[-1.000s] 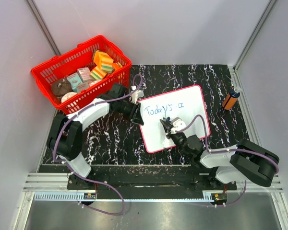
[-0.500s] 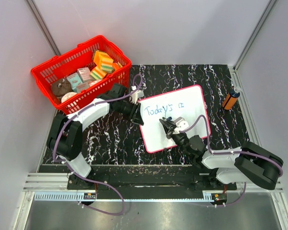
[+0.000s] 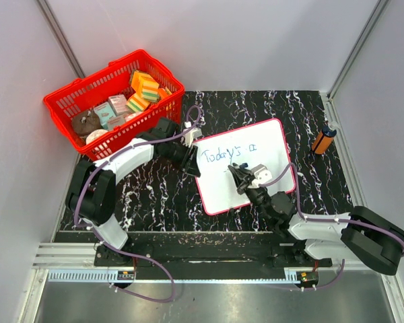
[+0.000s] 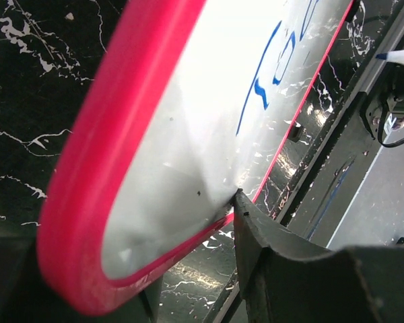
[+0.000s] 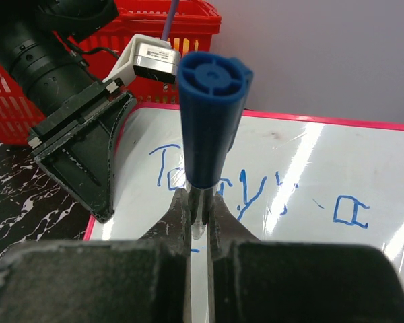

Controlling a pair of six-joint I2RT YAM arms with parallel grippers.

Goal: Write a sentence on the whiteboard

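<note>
Writing: only begun; the words [image 3: 223, 153] read "Today's a" in blue and stop there.
Board [image 3: 277, 140]: lies on the table [image 3: 155, 195] between the two arms. Its rim is red and its lower half and right side are bare white.
Right pincer [image 3: 242, 176]: pressed together on a blue marker [image 5: 211, 121]. The butt end faces the wrist camera and the tip points down at the board, just below the words.
Left pincer [image 3: 190, 159]: astride the board's left edge, with one finger [image 4: 276, 249] against the white face. Whether it clamps the rim I cannot tell.
Change: over the last second the right arm swings rightward and its pincer shifts a little to the right above the board. No new stroke shows after the "a", and the board keeps its place.
Meaning: this is probably repositioning for the next word, so most of the sentence is left to write.
Next: the tip needs to land on bare white, right of the "a" or on a fresh line beneath.
Risk: if the left hold is slack, the board may slide under the marker and smear the letters.
</note>
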